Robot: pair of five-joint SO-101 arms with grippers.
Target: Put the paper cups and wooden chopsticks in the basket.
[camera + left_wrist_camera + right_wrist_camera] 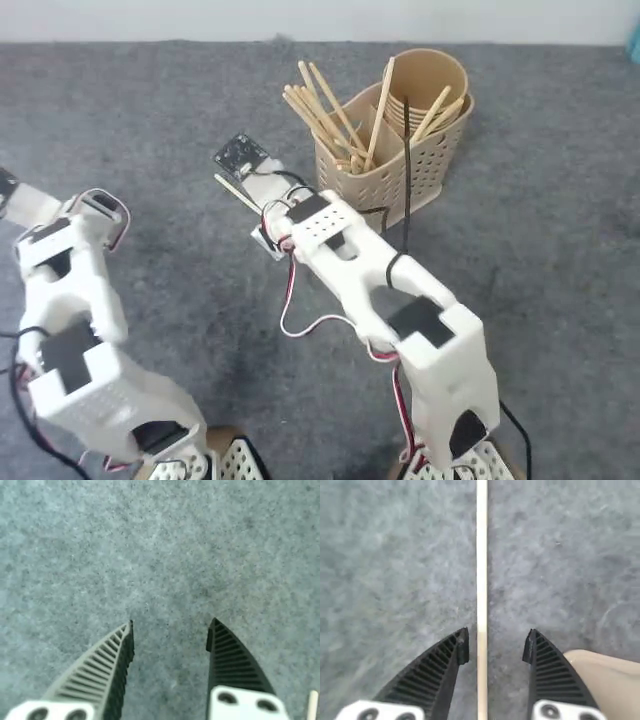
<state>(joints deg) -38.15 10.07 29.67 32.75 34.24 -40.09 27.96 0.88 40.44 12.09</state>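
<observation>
One wooden chopstick (481, 555) lies flat on the grey carpet, running straight between the fingers of my right gripper (498, 631), which is open and straddles it without touching. From above, the chopstick's end (234, 191) sticks out to the left of the right gripper (258, 190), just left of the basket. The tan perforated basket (400, 175) holds stacked paper cups (425, 85) and several upright chopsticks (325, 110). My left gripper (170, 630) is open over bare carpet at the table's far left (25, 205).
Grey carpet (180, 110) covers the table. A corner of the basket (605, 680) sits close beside one right finger. Red and white cables (300, 310) loop off the right arm. A pale stick end (312, 705) shows at the edge of the left wrist view.
</observation>
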